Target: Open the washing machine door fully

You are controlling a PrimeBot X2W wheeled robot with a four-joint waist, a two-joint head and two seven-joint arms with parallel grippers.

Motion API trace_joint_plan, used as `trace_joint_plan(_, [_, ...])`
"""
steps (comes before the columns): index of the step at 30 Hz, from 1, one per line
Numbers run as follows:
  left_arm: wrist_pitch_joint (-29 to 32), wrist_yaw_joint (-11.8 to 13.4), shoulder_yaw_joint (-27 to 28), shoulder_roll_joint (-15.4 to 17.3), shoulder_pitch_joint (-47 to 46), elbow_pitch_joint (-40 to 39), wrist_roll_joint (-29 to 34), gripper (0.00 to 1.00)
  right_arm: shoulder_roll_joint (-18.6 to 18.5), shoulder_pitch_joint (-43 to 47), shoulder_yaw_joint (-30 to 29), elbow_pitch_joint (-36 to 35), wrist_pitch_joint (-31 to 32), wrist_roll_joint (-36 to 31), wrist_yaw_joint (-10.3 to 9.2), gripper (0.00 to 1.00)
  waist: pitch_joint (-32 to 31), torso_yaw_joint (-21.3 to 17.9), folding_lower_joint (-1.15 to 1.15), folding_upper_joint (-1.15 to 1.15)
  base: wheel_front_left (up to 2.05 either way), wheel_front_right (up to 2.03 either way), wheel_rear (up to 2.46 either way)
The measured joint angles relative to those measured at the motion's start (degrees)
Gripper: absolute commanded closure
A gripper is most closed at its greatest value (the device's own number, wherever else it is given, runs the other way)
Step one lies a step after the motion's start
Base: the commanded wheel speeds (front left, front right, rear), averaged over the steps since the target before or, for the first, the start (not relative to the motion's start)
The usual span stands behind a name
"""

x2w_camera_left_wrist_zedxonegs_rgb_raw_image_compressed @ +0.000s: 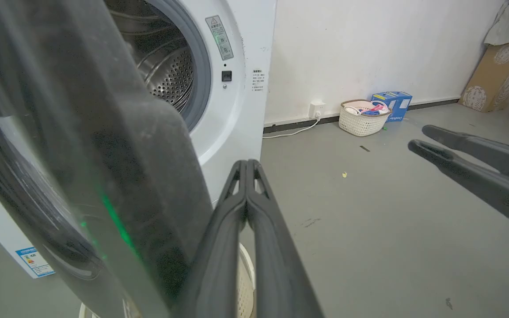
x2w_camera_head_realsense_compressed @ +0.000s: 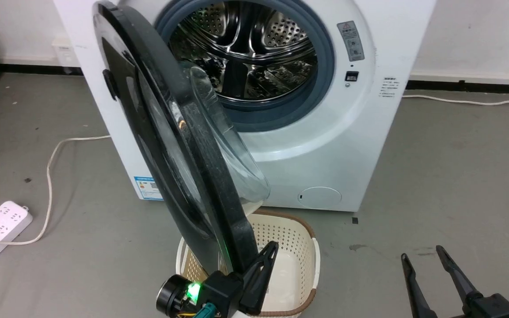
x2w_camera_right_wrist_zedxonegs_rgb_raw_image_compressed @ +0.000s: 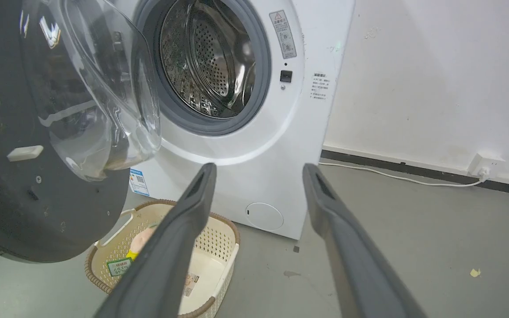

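At the machine front, the washing machine door [x2w_camera_head_realsense_compressed: 161,132] stands half open; the left gripper [x2w_camera_head_realsense_compressed: 273,245], fingers together, sits beside its rim; the right gripper [x2w_camera_head_realsense_compressed: 422,252], fingers apart, is idle. Further swing remains.

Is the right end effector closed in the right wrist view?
No, the right end effector shows a wide gap between its two fingers.

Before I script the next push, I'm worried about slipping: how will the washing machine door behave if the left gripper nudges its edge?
The washing machine door looks like one thick rigid disc, so it should probably swing rather than flex. Its glossy rim may let the shut left gripper slide off. The glass bowl likely adds weight.
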Motion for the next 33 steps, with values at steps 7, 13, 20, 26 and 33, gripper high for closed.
trace_joint_plan(7, [-1.1,0.9,0.4,0.0,0.6,1.1,-0.5,1.0,0.0,0.0,0.2,0.5,0.0,0.5,0.0,0.0,-0.4,2.2,0.0,0.0,0.0,0.0,0.0])
trace_joint_plan(13, [-0.9,0.9,0.3,0.7,1.1,1.1,-0.6,1.0,0.0,0.2,0.4,0.9,0.0,1.3,0.0,0.0,-1.1,7.0,0.0,0.0,0.0,0.0,0.0])
trace_joint_plan(20, [0.1,1.0,0.1,1.7,1.4,0.2,-0.7,1.0,0.1,0.5,0.9,1.6,0.0,1.5,0.0,0.0,-1.8,14.0,0.0,0.0,0.0,0.0,0.0])
trace_joint_plan(26, [0.6,2.4,1.9,2.9,1.7,-1.1,-1.4,1.0,0.1,0.9,1.0,1.9,0.0,1.4,0.0,0.0,-2.4,20.3,0.0,0.0,0.0,0.0,0.0])
trace_joint_plan(33, [0.5,4.8,7.3,5.4,1.8,-2.2,-3.1,1.0,0.1,0.9,2.2,2.2,0.0,1.4,0.01,0.0,-2.1,24.5,-0.01,0.0,0.0,0.0,0.0])
